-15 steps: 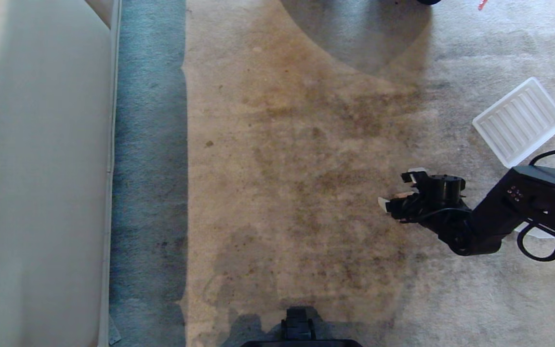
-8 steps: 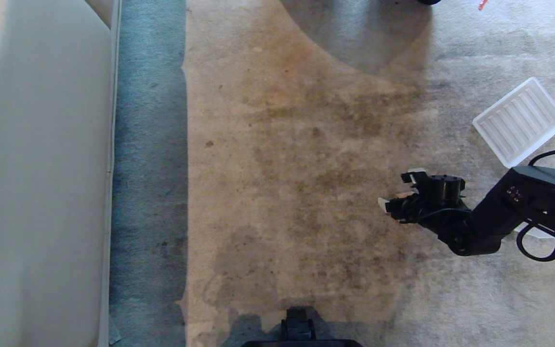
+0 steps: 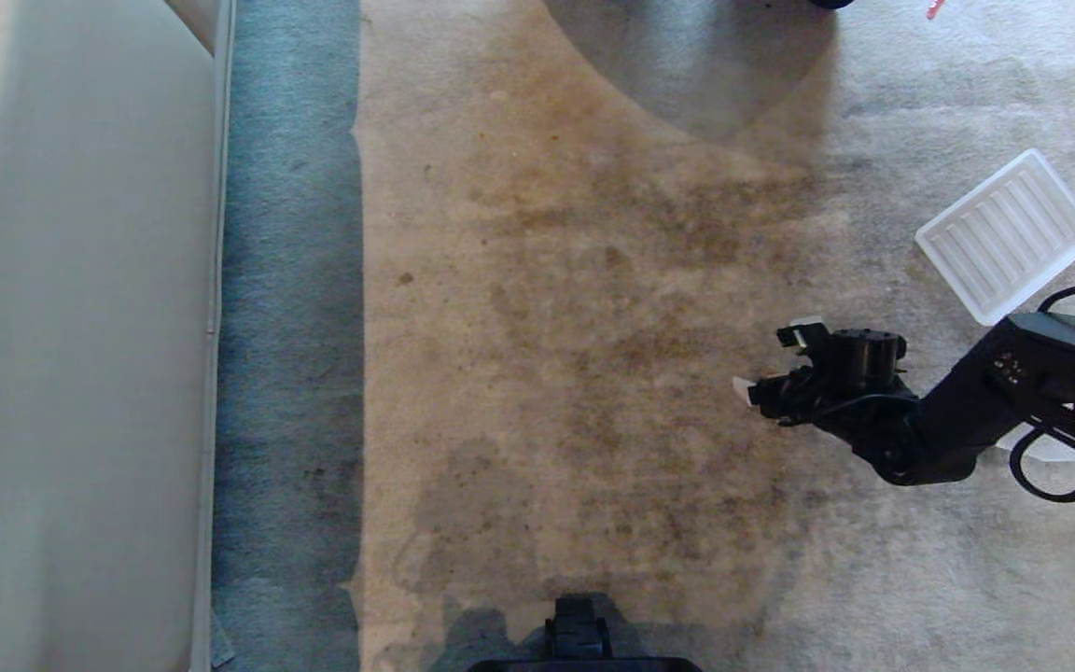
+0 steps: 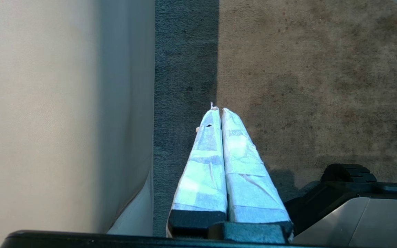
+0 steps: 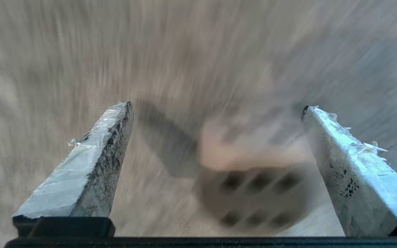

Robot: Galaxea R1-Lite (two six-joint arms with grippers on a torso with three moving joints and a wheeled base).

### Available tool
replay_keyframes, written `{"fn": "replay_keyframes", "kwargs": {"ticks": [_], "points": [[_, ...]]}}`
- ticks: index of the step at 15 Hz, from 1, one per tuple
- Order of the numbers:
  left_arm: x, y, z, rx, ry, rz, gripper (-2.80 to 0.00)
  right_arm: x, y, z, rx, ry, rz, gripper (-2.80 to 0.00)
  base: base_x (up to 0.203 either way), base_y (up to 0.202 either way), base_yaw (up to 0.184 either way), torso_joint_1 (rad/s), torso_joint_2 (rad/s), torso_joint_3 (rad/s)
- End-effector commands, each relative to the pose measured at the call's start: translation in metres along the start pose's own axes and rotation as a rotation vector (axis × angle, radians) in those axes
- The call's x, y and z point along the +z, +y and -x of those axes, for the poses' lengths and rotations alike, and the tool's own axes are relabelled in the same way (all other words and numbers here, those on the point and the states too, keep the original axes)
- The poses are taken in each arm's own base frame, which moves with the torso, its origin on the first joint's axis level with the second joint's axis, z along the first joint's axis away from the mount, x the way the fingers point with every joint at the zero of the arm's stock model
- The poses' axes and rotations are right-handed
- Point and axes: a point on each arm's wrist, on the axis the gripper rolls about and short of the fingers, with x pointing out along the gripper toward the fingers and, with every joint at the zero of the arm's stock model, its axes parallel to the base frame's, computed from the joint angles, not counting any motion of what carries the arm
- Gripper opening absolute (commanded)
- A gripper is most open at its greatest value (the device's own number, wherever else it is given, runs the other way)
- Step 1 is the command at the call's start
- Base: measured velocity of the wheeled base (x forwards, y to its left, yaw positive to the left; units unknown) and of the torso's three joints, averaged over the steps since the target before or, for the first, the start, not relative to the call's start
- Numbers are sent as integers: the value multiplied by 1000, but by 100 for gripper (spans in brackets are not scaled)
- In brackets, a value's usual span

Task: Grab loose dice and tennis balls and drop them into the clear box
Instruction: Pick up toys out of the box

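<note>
The beige die [image 5: 250, 193] is being approached on the carpet [image 3: 547, 280], near the ribbed lid [image 3: 1007, 235]. It is framed, untouched, by the wide-spread right gripper [image 3: 771, 362]; lowering and closing are called for next. The left gripper [image 4: 219, 112] is pressed together, empty.

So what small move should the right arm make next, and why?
Probably ease the right gripper down around the beige die, then close. Its jaws stand wide open with the die on the carpet between them, not yet gripped.
</note>
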Motion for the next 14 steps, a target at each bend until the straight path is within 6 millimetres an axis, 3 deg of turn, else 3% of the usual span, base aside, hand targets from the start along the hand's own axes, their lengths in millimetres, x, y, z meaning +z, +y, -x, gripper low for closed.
{"fn": "replay_keyframes", "kwargs": {"ticks": [1,9,14], "points": [[0,0,0,1,0,0,-280,14,-3,4,-8,-46,12,0,0,0,0,0,0,0],[0,0,0,1,0,0,-280,14,-3,4,-8,-46,12,0,0,0,0,0,0,0],[0,0,0,1,0,0,-280,6,-9,16,-23,26,23,0,0,0,0,0,0,0]]}}
